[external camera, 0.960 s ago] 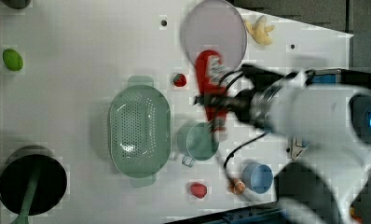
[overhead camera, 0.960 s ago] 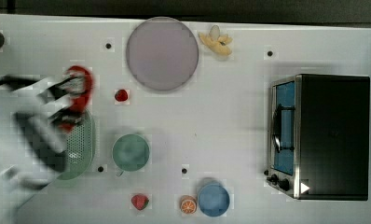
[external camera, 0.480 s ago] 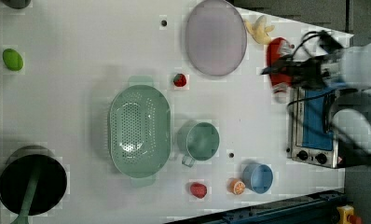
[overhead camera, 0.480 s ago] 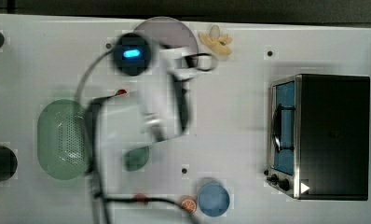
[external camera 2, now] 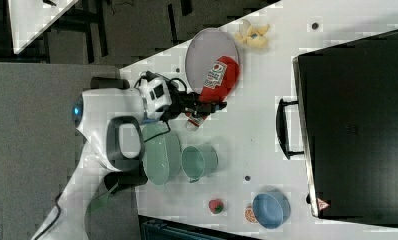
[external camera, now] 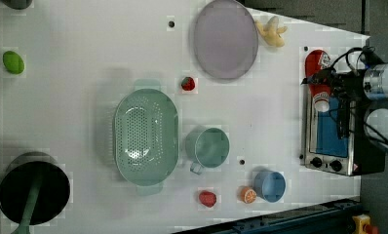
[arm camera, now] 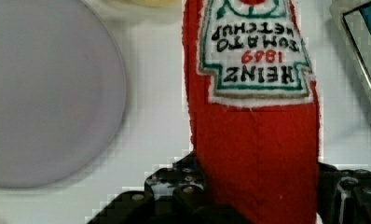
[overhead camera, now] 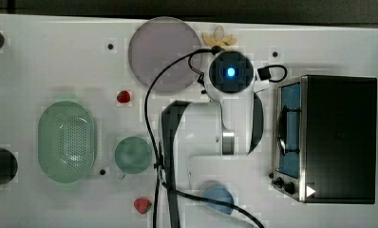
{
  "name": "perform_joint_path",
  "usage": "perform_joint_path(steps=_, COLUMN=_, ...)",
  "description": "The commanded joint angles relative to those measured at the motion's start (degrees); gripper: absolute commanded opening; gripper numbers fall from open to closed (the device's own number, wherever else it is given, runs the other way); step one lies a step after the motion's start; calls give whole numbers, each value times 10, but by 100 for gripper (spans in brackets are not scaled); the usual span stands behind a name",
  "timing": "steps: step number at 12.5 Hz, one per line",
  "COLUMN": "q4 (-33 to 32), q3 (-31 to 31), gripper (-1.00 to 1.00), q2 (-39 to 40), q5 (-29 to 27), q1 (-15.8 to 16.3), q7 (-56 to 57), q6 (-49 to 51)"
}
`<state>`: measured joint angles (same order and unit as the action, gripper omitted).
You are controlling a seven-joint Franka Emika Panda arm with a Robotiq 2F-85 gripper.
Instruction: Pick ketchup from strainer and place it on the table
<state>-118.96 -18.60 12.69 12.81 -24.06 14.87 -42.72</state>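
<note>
Carrying the ketchup (external camera: pixel 319 78) clamped in its gripper (external camera: pixel 328 84), the arm has swung from beside the strainer (external camera: pixel 145 136) to above the counter (external camera: pixel 85 58) near the toaster oven (external camera: pixel 336 131), so only set-down remains; in the left view the bottle's long axis runs twelve to six, cap toward six

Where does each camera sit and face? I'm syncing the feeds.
Top view: overhead, straight down; arm covers mid-table.
Left view: high, angled down; strainer central, gripper holding ketchup by the oven.
Right view: high, opposite side; arm base near.
Wrist view: along the fingers, on the ketchup.
Left and right views share the purple plate.
</note>
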Motion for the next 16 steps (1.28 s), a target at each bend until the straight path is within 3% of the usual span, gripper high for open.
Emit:
perform_joint_path(steps=1, q4=-70, q3=-24, gripper=21, q2=-21, q5=-1, q1=19, q7=48, q6=-58)
perform_joint_path(steps=7, q4=-140, q3=-18, gripper=21, q2=17, q5=-1, q1=11, q7=47, q6=-83)
perform_joint_path(steps=8, q4=-143, q3=-17, gripper=27, q2=28, q5=-1, q1=11, q7=47, q6=-89)
perform_joint_path(steps=11, q4=-143, q3=-16, gripper=90, q2=48, q5=-1, q1=9, q7=47, q6=-120)
perform_joint_path(steps=12, q4=-141, q3=-18, gripper=100, q2=45, q5=-1, q1=9, q7=47, q6=-120)
perform_joint_path(steps=16, q4=-98, q3=-21, gripper=100, q2=-10, q5=-5, q1=9, q7=33, q6=-87)
